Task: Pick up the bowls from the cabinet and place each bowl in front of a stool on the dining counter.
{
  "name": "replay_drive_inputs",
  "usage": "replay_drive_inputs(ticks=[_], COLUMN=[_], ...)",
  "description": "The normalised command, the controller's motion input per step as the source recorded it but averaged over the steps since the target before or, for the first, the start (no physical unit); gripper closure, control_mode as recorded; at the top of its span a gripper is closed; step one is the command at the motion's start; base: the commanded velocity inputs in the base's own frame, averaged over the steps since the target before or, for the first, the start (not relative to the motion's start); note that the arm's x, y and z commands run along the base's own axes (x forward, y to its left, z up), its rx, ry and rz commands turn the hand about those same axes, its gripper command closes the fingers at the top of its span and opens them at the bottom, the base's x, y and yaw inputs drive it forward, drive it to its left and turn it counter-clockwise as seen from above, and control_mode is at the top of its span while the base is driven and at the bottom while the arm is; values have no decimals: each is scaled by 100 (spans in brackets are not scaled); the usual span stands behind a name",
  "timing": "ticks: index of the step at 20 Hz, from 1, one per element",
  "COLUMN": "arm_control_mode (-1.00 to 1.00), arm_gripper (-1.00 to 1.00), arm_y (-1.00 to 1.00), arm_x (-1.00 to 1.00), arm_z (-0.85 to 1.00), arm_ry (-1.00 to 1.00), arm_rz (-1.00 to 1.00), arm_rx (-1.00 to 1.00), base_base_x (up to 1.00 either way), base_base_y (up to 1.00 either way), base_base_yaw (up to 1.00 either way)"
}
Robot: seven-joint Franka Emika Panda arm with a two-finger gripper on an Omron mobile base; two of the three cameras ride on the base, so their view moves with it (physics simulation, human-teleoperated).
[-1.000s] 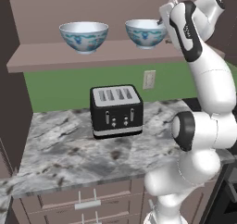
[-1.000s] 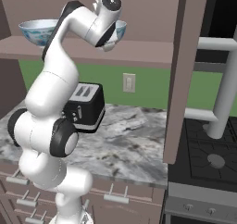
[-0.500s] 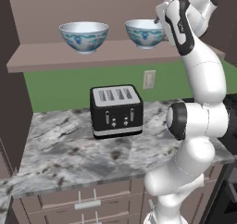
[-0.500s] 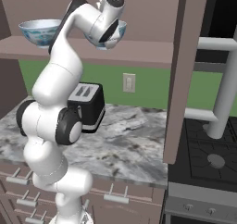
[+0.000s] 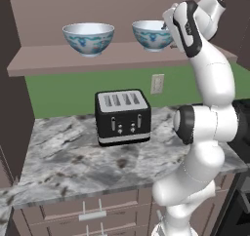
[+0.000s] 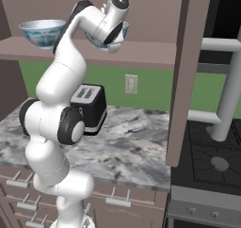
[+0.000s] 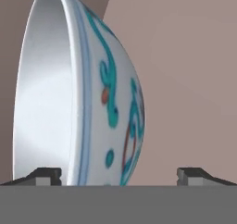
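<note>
Arm raised high to the cabinet shelf (image 5: 97,59), gripper (image 7: 119,174) rolled sideways, jaws wide apart, straddling the rim of the right bowl (image 7: 92,107), not clamped.

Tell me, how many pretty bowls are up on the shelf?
2. One bowl sits toward the shelf's left; the other bowl sits further right, by the open claw.
</note>
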Motion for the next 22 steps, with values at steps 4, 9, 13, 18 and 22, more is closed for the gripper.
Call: replay_drive_inputs(ticks=[4, 9, 13, 18, 22], arm_control_mode=[-100, -100, -100, -100, -100], arm_gripper=[-100, -100, -100, -100, 100], arm_y=[0, 0, 0, 0, 0], arm_x=[13, 19, 4, 0, 0], arm_z=[-9, 0, 0, 0, 0], arm_ry=[0, 0, 0, 0, 0], arm_rz=[0, 0, 0, 0, 0], arm_rx=[0, 0, 0, 0, 0], base_base_x=[0, 0, 0, 0, 0], base_base_y=[0, 0, 0, 0, 0], base_base_yaw=[0, 0, 0, 0, 0])
